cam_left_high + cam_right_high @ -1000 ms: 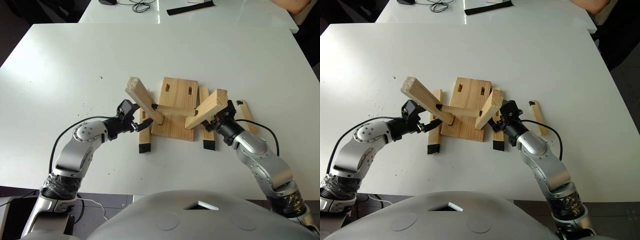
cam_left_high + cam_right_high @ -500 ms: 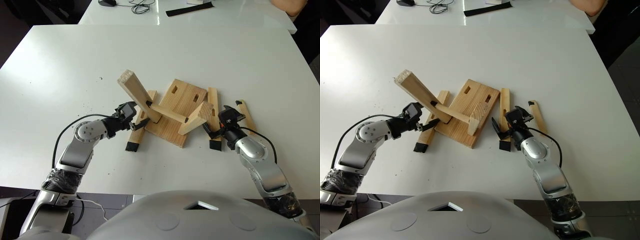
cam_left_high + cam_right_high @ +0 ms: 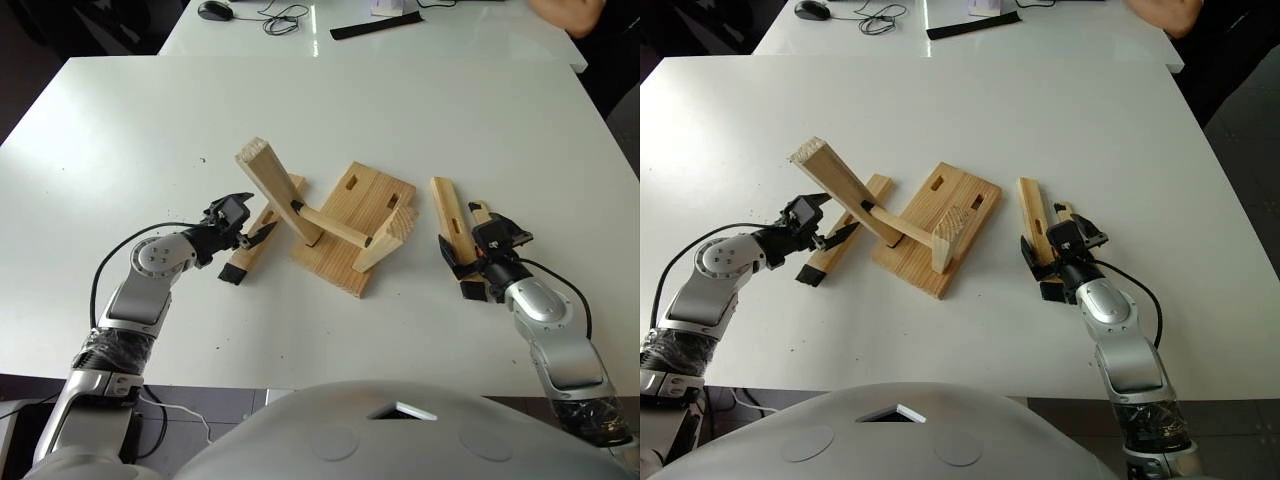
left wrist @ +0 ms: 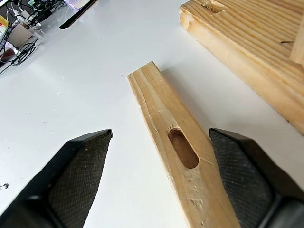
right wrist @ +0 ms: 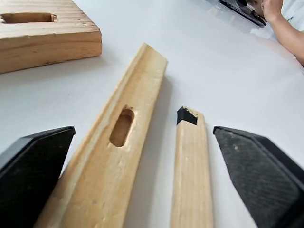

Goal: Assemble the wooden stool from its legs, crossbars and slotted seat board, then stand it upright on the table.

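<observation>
Two legs (image 3: 272,185) linked by a crossbar (image 3: 335,226) lie on the seat board (image 3: 375,192), while the left gripper (image 4: 160,133), partly open, and right gripper (image 5: 144,128), spread wide, straddle the unfitted pieces (image 5: 118,142).

No readable text, label, brand, number or sign found on the slotted seat board (image 3: 373,193) or the desk (image 3: 480,120).

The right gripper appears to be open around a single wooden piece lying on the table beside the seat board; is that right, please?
Not quite. The right wrist view shows the open right gripper around two wooden pieces: a slotted leg and a thinner black-tipped crossbar, side by side on the table beside the seat board.
</observation>
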Motion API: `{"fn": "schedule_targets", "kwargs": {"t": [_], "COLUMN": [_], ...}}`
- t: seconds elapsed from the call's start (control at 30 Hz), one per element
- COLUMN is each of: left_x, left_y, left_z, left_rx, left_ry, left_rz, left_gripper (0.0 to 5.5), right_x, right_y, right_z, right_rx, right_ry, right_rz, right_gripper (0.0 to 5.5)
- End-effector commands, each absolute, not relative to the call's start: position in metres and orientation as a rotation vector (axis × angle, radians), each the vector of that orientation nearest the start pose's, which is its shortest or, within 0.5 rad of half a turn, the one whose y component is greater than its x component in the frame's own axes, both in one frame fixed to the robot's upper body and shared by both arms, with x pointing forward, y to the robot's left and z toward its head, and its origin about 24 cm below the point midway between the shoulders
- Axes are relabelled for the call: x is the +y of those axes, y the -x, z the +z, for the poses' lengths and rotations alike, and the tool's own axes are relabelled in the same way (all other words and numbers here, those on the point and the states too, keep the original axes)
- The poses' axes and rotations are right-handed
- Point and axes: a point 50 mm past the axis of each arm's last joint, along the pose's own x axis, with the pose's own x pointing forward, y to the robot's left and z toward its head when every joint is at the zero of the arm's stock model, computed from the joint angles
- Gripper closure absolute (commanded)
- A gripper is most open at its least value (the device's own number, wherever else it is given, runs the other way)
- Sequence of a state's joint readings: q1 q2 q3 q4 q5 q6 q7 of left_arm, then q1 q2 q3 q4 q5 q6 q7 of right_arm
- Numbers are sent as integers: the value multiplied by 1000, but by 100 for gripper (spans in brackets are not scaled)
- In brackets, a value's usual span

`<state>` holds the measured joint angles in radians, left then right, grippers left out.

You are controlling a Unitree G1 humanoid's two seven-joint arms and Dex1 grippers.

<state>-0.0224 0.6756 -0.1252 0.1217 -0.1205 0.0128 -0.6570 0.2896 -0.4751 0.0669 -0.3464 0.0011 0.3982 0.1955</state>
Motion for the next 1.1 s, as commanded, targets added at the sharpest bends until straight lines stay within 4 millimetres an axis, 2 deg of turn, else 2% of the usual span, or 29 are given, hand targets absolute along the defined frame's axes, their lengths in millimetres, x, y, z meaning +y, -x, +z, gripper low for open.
{"fn": "schedule_targets", "kwargs": {"t": [0.03,0.17,0.27,0.4,0.5,0.7,0.8,0.9,1.1], "left_x": [262,264,257,243,235,228,222,213,198], "left_y": [-218,-223,-228,-234,-237,-231,-224,-208,-199], "left_z": [4,9,19,41,64,94,98,97,82], "left_rx": [584,568,518,439,389,383,389,415,451], "left_ry": [-543,-545,-513,-458,-388,-333,-333,-320,-261], "left_rz": [-669,-664,-697,-753,-819,-986,-1055,-1183,-1232], "left_gripper": [170,170,170,170,170,170,170,170,170], "right_x": [-222,-224,-213,-198,-193,-197,-197,-196,-185], "right_y": [-186,-187,-192,-200,-214,-237,-250,-268,-301], "right_z": [33,37,46,58,68,61,60,56,58], "right_rx": [416,399,345,270,199,184,170,162,126], "right_ry": [463,470,449,413,386,401,407,446,495], "right_rz": [220,210,234,252,229,198,223,263,356], "right_gripper": [15,15,15,15,15,15,15,15,15]}}
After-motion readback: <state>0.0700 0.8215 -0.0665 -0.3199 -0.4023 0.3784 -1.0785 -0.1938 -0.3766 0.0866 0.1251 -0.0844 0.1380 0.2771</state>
